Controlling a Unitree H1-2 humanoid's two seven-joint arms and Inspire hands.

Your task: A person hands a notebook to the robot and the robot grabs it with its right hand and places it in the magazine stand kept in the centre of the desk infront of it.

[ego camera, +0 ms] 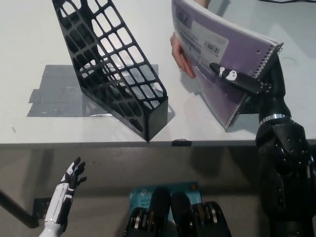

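The right hand (247, 84) is clamped on the purple notebook (232, 59), held tilted above the desk (29, 39) — a person's hand (180, 52) grips its far edge. Its white labels are unreadable. The magazine stand (111, 66) stands well left. The left hand (71, 180) hangs low, fingers apart.

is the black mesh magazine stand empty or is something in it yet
Empty: through the black mesh magazine stand only desk and grey tape show. The purple spiral notebook is outside it, in the black right hand.
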